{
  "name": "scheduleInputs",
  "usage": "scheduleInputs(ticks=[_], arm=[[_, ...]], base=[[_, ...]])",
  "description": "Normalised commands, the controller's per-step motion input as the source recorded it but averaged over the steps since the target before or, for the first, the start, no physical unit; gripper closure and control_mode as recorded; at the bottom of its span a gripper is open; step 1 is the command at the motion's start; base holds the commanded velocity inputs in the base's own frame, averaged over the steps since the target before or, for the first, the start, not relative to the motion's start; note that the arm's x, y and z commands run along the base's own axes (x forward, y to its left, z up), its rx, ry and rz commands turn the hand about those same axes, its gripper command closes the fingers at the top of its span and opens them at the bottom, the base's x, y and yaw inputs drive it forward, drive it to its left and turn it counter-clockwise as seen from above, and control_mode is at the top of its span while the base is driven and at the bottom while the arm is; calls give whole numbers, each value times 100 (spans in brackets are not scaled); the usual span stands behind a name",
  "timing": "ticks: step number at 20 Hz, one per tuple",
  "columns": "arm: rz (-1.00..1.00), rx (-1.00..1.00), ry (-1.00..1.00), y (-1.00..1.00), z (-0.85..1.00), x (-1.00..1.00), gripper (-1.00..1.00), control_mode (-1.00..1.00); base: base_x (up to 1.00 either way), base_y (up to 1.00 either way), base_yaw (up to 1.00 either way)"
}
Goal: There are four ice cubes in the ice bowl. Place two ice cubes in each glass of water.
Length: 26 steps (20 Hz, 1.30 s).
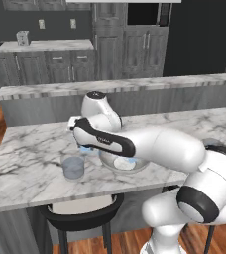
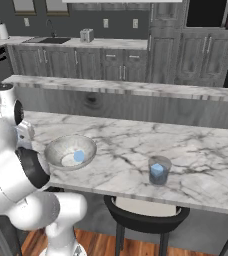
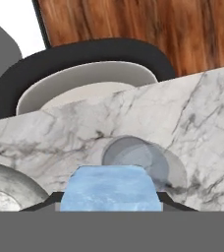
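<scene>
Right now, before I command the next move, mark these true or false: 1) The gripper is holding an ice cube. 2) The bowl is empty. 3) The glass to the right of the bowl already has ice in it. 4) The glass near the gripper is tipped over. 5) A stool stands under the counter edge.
1) True: the gripper is shut on a pale blue ice cube.
2) False: the ice bowl still holds one cube.
3) True: the right glass holds ice.
4) False: the left glass stands upright on the counter, just beyond the held cube in the hand view.
5) True: a black stool sits below the counter edge.
</scene>
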Motion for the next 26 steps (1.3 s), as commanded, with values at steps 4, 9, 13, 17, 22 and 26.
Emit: scheduleInputs(ticks=[4, 9, 13, 17, 22, 26], arm=[[0, -2, 0, 17, -19, 39, 100, -100], [0, -2, 0, 10, -26, 33, 100, -100], [0, -3, 0, 15, -25, 26, 100, -100], [0, -4, 0, 24, -20, 18, 100, -100], [0, -5, 0, 16, -22, 0, 100, -100], [0, -4, 0, 0, -39, 0, 100, -100]], base=[[0, 0, 0], [0, 0, 0], [0, 0, 0], [0, 0, 0], [0, 0, 0], [0, 0, 0]])
